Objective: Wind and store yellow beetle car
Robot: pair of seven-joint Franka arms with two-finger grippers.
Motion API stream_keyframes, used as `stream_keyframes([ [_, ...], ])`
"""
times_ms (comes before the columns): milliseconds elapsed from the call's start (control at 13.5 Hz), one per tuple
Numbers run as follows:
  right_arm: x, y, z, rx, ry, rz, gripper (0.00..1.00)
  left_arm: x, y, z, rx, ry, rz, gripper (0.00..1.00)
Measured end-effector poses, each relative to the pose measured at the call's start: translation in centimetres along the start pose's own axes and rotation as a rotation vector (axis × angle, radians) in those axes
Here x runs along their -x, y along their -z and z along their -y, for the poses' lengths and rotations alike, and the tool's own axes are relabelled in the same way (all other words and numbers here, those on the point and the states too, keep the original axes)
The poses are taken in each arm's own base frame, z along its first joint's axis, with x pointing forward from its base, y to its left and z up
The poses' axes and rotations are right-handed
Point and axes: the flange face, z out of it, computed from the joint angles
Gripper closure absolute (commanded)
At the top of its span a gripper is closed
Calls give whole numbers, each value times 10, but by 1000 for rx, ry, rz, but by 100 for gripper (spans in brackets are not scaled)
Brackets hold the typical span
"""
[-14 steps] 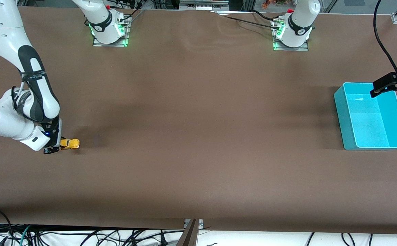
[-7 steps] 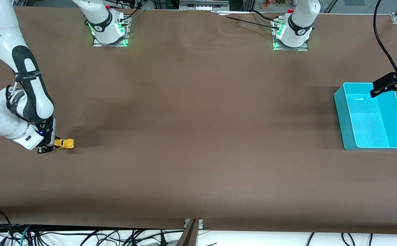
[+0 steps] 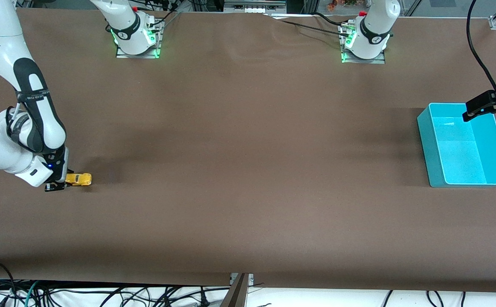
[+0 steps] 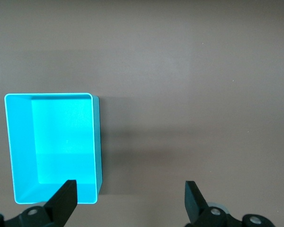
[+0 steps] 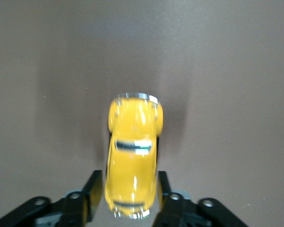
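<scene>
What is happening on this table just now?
The right pincer is down at the brown table, at the right arm's end, with its fingers on either side of the yellow beetle car's rear. The car stands on its wheels. The left pincer waits, open, above the empty turquoise bin at the left arm's end.

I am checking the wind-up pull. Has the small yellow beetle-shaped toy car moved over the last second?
Yes. The yellow beetle car slid slightly away from the turquoise plastic bin, toward the right arm's table end.
</scene>
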Motion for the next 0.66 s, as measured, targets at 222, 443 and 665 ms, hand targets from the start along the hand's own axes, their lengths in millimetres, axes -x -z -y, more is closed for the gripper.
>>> stream_keyframes([
  [222, -11, 26, -26, 33, 25, -8, 0, 0, 0, 0, 0, 0, 0, 0],
  [443, -16, 65, -47, 19, 18, -31, 0, 0, 0, 0, 0, 0, 0, 0],
  [665, -22, 103, -62, 16, -56, -42, 0, 0, 0, 0, 0, 0, 0, 0],
])
